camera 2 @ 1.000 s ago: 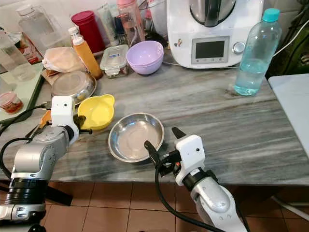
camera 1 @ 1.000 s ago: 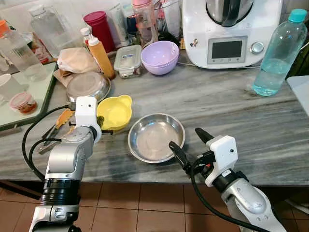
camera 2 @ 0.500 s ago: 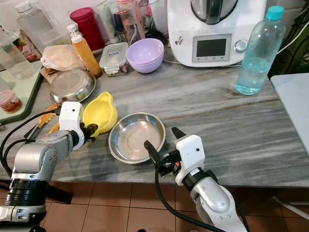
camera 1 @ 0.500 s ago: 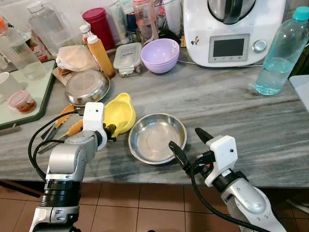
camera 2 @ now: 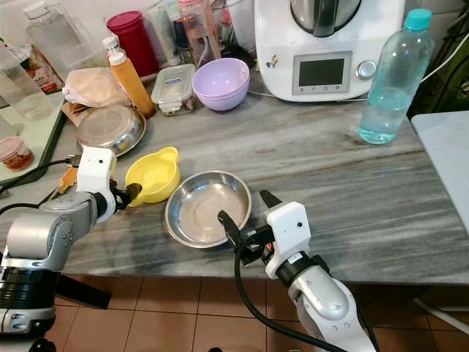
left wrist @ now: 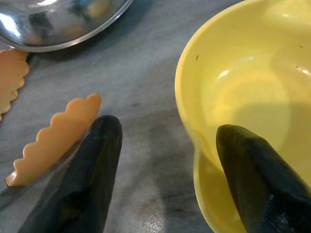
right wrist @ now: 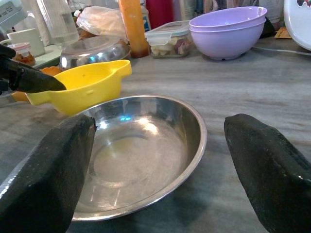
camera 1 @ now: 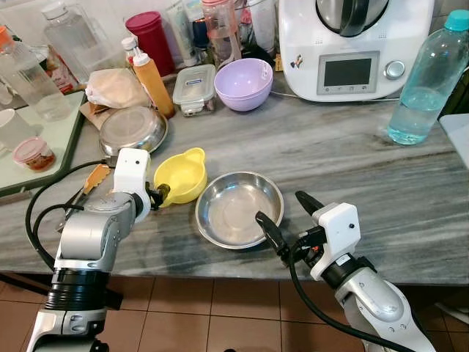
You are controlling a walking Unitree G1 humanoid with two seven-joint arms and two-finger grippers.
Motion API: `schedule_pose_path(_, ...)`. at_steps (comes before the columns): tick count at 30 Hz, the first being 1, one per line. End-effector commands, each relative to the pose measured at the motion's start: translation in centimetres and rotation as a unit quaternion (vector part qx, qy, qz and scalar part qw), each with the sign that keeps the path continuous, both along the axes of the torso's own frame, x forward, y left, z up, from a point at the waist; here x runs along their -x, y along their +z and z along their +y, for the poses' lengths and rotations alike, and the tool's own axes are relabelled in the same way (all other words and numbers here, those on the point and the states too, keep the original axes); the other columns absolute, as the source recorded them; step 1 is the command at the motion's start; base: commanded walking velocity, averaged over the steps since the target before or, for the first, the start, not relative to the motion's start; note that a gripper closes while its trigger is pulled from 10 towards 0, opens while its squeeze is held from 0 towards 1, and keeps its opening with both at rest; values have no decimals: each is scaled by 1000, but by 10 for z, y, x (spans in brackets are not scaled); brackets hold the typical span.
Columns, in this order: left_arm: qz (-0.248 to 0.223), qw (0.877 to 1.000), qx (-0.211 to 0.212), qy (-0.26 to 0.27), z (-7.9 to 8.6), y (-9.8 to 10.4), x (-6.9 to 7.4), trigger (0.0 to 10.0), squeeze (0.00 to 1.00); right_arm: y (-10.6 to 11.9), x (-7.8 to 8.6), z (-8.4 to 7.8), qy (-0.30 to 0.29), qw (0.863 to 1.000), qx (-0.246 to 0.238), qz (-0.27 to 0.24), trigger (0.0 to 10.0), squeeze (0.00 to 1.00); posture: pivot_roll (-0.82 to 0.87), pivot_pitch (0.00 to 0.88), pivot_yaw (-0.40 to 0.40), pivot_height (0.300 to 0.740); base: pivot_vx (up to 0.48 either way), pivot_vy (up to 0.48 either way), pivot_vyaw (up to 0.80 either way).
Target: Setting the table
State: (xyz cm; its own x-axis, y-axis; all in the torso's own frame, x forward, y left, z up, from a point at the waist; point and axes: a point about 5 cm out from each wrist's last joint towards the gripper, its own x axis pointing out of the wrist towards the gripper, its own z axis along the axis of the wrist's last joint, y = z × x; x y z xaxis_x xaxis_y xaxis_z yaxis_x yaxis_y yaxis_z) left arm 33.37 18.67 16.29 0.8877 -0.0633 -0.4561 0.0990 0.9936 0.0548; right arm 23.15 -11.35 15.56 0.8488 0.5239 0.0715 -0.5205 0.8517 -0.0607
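My left gripper sits at the near-left rim of the yellow bowl on the marble counter. Jaws apart – one finger inside the rim, one outside; can't tell if they're pinching it yet. Bowl's long axis runs handle to handle: far tab points toward the purple bowl, near tab is hidden behind my fingers. My right gripper hovers at the counter's front edge, jaws wide apart, pointing at the steel bowl, which lies just beside the yellow one. Orange tongs lie left of it, partly cut off by my arm.
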Motion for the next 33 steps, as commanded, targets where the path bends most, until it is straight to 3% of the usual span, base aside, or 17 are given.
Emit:
schedule_pose_path(1,-14,1000,-16,0,7,10,0,10000,1000,-1,1,5,14,1000,-8,4,10000,0,-232,151,207,740,0,0,0)
schedule_pose_path(9,-33,999,-15,-1,9,18,-1,10000,1000,-1,1,5,15,1000,-8,4,10000,0,-231,149,205,740,0,0,0)
schedule_pose_path(21,-92,991,78,-52,2,40,7,10000,1000,-1,1,5,18,1000,-6,1,10000,0,-230,152,200,740,0,0,0)
schedule_pose_path(22,-115,986,105,-62,6,42,16,10000,1000,0,1,5,18,1000,-4,0,10000,0,-233,153,195,740,0,0,0)
schedule_pose_path(23,-115,986,105,-62,6,42,16,10000,1000,0,1,5,18,1000,-4,0,10000,0,-233,153,195,740,0,0,0)
schedule_pose_path(24,-169,976,125,-57,11,50,22,10000,1000,0,1,4,16,1000,-4,-1,10000,0,-231,151,193,740,0,0,0)
schedule_pose_path(25,-169,976,125,-57,11,50,22,10000,1000,0,1,4,16,1000,-4,-1,10000,0,-231,151,193,740,0,0,0)
schedule_pose_path(26,-198,970,129,-53,13,54,25,10000,1000,0,1,3,16,1000,-4,-1,10000,0,-231,151,193,740,0,0,0)
schedule_pose_path(27,-233,963,135,-33,16,58,29,10000,1000,0,1,3,15,1000,-4,-1,10000,0,-230,150,191,740,0,0,0)
schedule_pose_path(28,-233,963,135,-33,16,58,29,10000,1000,0,1,3,15,1000,-4,-1,10000,0,-230,150,191,740,0,0,0)
schedule_pose_path(29,-275,952,138,3,21,61,36,10000,1000,0,1,3,13,1000,-5,-2,10000,0,-226,149,189,740,0,0,0)
schedule_pose_path(30,-310,941,131,45,27,61,45,10000,1000,0,0,2,12,1000,-5,-2,10000,0,-219,146,186,740,0,0,0)
schedule_pose_path(31,-334,935,98,65,28,58,56,10000,1000,0,0,2,11,1000,-6,-2,10000,0,-216,145,183,740,0,0,0)
schedule_pose_path(33,-347,935,35,71,20,45,74,10000,1000,0,-2,2,8,1000,-6,-3,10000,0,-209,142,178,740,0,0,0)
